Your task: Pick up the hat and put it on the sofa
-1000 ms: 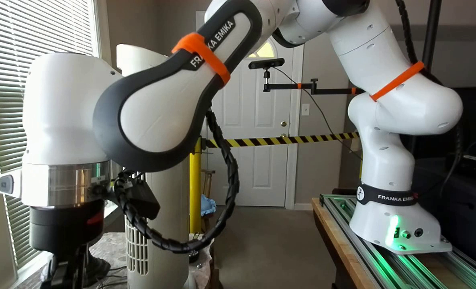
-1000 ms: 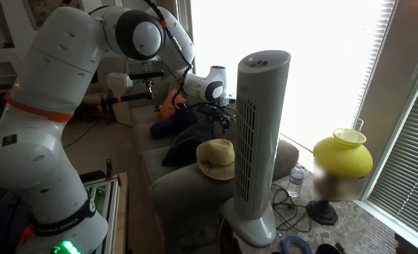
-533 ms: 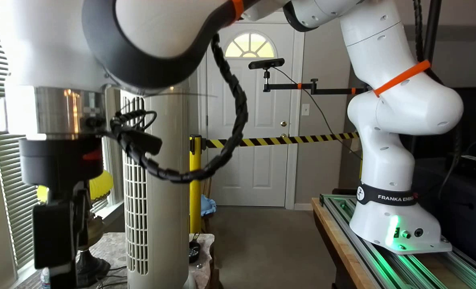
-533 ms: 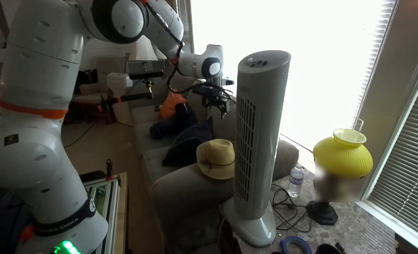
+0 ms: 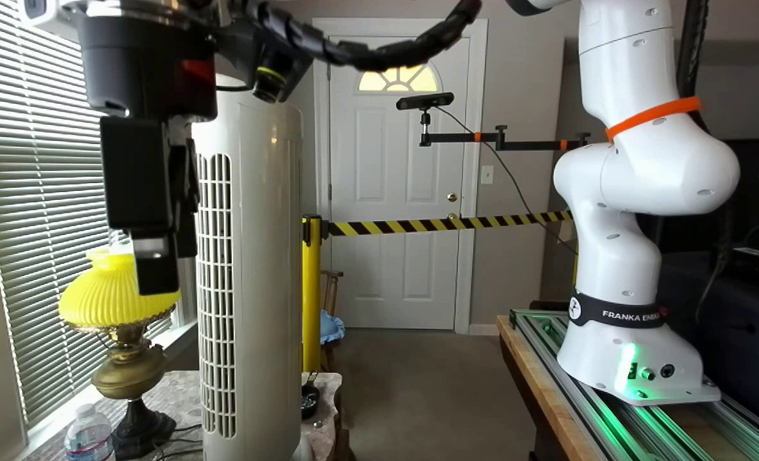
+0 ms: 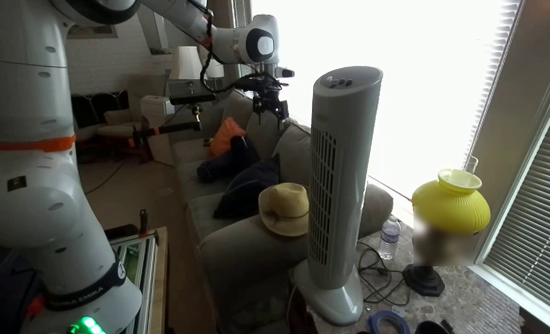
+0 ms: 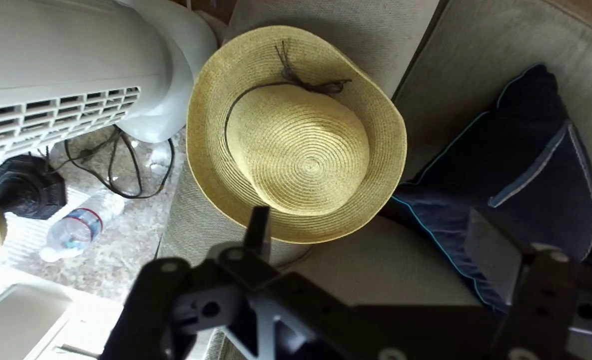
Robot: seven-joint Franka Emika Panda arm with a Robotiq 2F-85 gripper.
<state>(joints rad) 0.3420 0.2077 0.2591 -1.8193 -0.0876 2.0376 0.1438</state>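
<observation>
The tan straw hat (image 6: 285, 206) rests crown up on the near arm of the grey sofa (image 6: 251, 253), partly hidden by the tower fan in an exterior view. In the wrist view the whole hat (image 7: 300, 150) shows, with a dark cord around its crown. My gripper (image 7: 378, 242) is open and empty there, its fingers wide apart above the sofa (image 7: 390, 270). One fingertip overlaps the hat brim's edge in that picture. In the exterior views the gripper (image 6: 271, 118) hangs high above the sofa, beyond the hat, and also shows close up (image 5: 161, 262). The hat is out of view in the close-up exterior picture.
A tall tower fan (image 6: 344, 185) stands beside the hat on a side table (image 6: 474, 297). A yellow lamp (image 6: 451, 204), a water bottle (image 6: 389, 237) and cables are also there. Dark blue cushions (image 6: 251, 183) and an orange item (image 6: 227, 137) lie on the sofa.
My arm has risen well up, and the gripper has moved higher and away from the fan, left in an exterior view. The hat has not moved.
</observation>
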